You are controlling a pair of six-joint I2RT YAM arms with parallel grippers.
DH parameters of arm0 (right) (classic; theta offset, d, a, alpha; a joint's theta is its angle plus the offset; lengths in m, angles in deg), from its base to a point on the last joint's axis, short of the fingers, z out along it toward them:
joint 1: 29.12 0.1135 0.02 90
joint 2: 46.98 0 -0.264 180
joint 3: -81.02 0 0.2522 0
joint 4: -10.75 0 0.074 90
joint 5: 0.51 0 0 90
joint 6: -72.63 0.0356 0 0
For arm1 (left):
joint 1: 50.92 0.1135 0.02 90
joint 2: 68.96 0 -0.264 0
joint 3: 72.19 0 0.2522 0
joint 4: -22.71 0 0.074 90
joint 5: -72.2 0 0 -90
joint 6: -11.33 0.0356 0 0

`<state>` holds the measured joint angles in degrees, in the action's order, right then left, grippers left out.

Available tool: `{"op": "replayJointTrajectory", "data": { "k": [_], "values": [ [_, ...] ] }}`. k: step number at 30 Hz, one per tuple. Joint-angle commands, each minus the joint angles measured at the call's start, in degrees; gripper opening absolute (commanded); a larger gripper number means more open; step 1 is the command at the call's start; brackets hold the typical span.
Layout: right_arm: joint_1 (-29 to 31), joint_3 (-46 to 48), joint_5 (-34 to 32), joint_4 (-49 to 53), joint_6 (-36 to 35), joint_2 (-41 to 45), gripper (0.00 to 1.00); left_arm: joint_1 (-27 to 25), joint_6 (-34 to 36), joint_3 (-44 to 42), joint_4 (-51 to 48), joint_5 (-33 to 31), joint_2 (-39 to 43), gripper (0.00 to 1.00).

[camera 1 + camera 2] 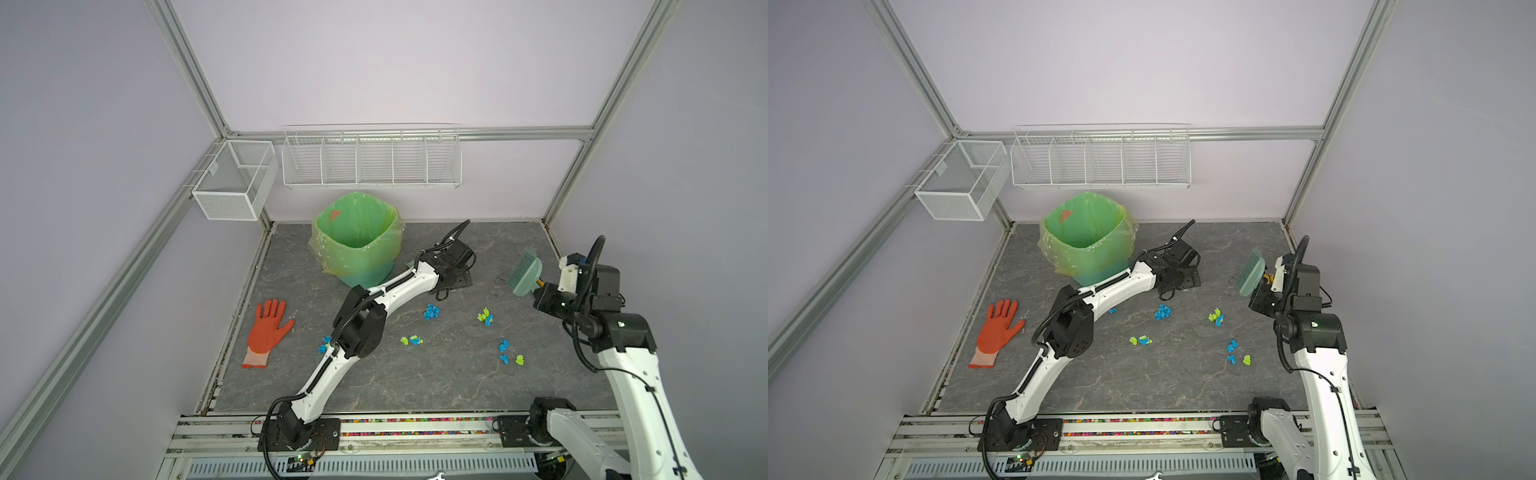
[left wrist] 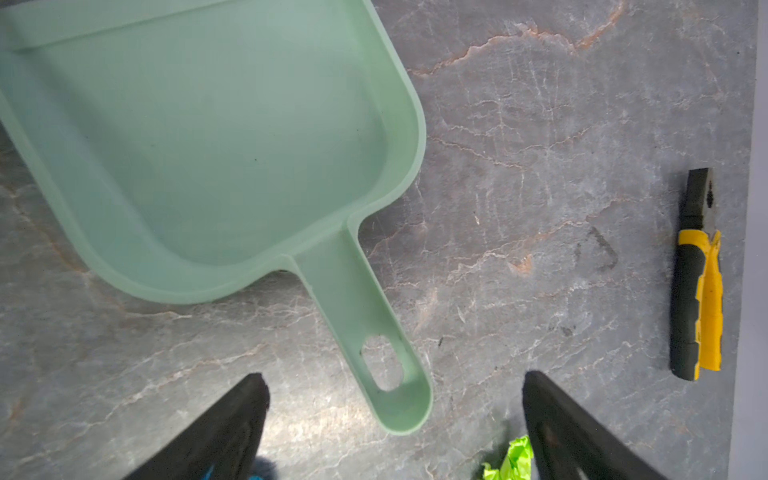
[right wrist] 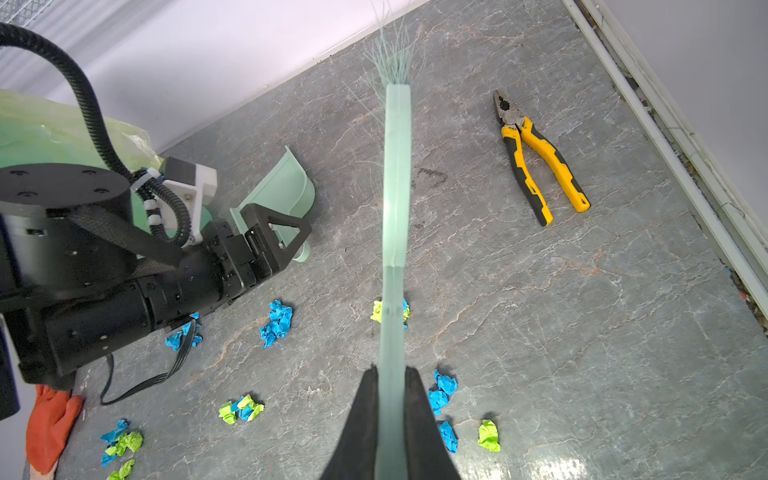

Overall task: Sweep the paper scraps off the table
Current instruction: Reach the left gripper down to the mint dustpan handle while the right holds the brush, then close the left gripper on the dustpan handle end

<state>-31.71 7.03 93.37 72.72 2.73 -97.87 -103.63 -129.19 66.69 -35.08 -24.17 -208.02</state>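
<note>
Blue and lime paper scraps lie in small clusters on the table (image 1: 415, 382), at mid-table (image 1: 432, 311), further right (image 1: 485, 316) and nearer the front (image 1: 504, 351). My left gripper (image 2: 392, 376) hangs open over the handle end (image 2: 374, 332) of a pale green dustpan (image 2: 208, 145) that lies flat on the table. Its fingers stand well apart on either side of the handle and touch nothing. My right gripper (image 3: 391, 370) is shut on the handle of a pale green brush (image 1: 525, 272). The brush is lifted off the table at the right, bristles pointing away.
A bin with a green liner (image 1: 357, 237) stands at the back, just behind the left gripper. An orange glove (image 1: 268, 332) lies at the left edge. Yellow-handled pliers (image 3: 536, 158) lie near the right rail. Wire baskets (image 1: 370, 162) hang on the back wall.
</note>
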Motion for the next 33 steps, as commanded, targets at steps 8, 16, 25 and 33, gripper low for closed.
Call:
{"op": "replayJointTrajectory", "data": {
  "k": [8, 16, 25, 33],
  "values": [
    [-0.22, 0.36, -0.01, -1.27, -0.89, 0.86, 0.07, 0.22, -1.29, 1.04, -1.24, -1.08, -3.16, 0.78],
    [-0.18, 0.54, -0.19, -1.49, -1.03, 0.84, 0.07, 0.43, 0.36, -3.33, -0.87, -2.39, -1.25, 0.64],
    [-0.20, 0.90, 1.28, -2.56, 0.00, 0.75, 0.07, 0.75, 3.20, -9.37, -2.03, -6.66, 2.84, 0.53],
    [-0.22, 1.29, 2.84, -3.38, 0.77, 0.21, 0.07, 1.80, 6.79, -14.72, -6.10, -12.42, 7.46, 0.47]
  ]
}}
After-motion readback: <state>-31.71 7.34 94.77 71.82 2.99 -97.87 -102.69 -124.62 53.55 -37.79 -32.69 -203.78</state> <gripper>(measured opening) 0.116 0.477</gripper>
